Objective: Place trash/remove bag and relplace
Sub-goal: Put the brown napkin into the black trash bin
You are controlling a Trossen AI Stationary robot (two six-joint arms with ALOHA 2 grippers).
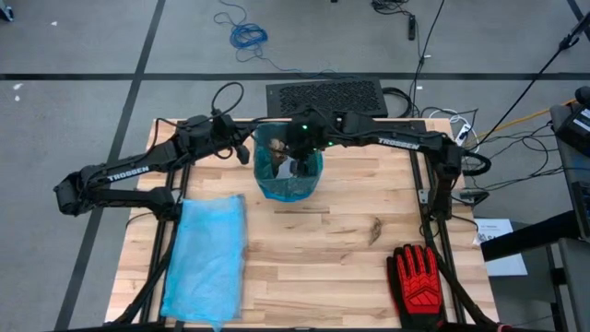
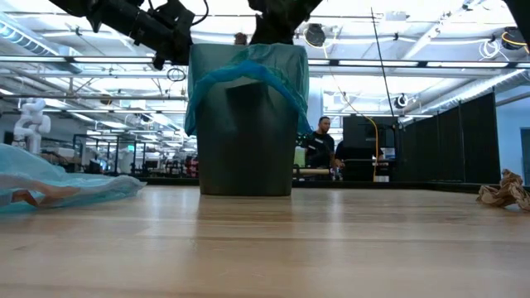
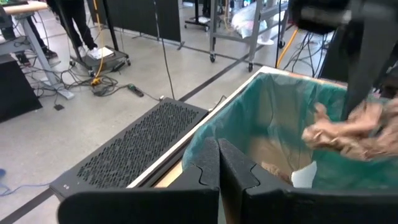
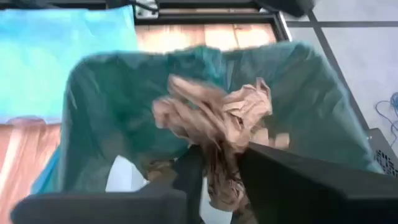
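Note:
A dark bin lined with a teal-blue bag stands at the table's far middle. Brown and white trash lies inside it. My right gripper hangs over the bin's mouth, fingers apart, with a crumpled brown paper scrap between and just ahead of them. My left gripper is shut and level at the bin's left rim. Another brown scrap lies on the table to the right. My right gripper slants down from the table's right and far side over the bin. The scrap's lower tail sits in the gap between the fingers, and its bulk spreads above the bag's opening. I cannot tell whether the fingers touch it. My left gripper's shut fingertips stand right at the bag's folded-over rim; whether they touch it cannot be told.
A spare light-blue bag lies flat at the near left. A red-and-black glove lies at the near right corner. A black perforated panel sits beyond the far edge. People stand in the room behind.

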